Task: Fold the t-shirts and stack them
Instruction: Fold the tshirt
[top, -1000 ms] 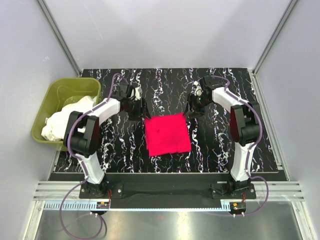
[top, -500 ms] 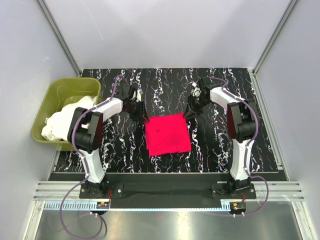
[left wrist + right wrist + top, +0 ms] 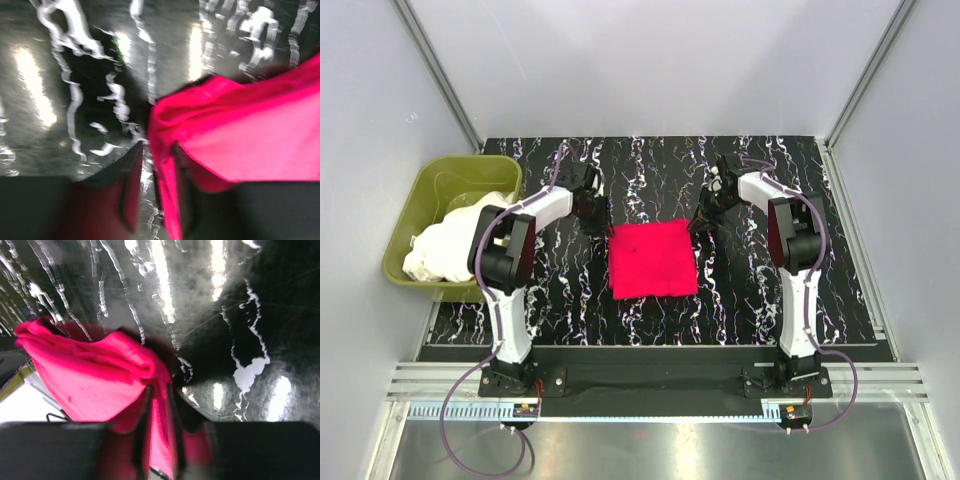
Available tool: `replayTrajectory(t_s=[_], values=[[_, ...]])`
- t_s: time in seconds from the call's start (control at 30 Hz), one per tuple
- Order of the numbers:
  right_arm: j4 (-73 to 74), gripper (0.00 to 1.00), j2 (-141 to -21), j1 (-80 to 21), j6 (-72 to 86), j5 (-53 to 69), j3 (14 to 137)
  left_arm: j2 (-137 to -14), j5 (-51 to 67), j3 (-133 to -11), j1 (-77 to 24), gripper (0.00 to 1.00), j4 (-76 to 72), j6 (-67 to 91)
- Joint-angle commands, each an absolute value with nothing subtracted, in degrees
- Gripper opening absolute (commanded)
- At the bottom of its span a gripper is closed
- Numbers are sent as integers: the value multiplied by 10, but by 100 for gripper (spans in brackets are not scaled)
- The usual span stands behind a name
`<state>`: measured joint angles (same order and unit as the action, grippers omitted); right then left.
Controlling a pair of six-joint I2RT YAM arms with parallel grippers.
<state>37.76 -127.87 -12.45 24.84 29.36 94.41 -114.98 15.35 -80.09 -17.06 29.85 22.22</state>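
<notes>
Top view: the left pincer (image 3: 598, 218) and right pincer (image 3: 703, 218) have both dropped onto the far corners of the red t-shirt (image 3: 654, 262). They were hovering wider just off those corners a second ago. The shirt lies folded flat mid-bench (image 3: 650, 170) and now sits squarer than before. The white t-shirts (image 3: 450, 240) are heaped in the tub (image 3: 405, 240) at left, untouched. Left wrist view: the jaws have narrowed onto the red corner, with a fold of cloth loose between them and lifting slightly off the bench. Right wrist view: the jaws are nearly closed with a strip of red cloth clamped between them. Only the right corner looks secured, so the next fold toward the near edge probably can't start yet.
</notes>
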Motion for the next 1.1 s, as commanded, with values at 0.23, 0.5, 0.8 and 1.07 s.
replayTrajectory(t_s=[0.23,0.5,0.8,1.07], values=[[476,59,-1178,-121,202,183,1006,-964,83,-808,-214,60,333,232],[125,25,-1181,-147,472,481,832,-876,284,-495,-242,12,-87,449],[-220,8,-1306,-140,605,541,750,-959,291,-355,-241,0,-289,508],[-13,11,-1322,-102,463,474,795,-911,242,-310,-244,5,-180,427]])
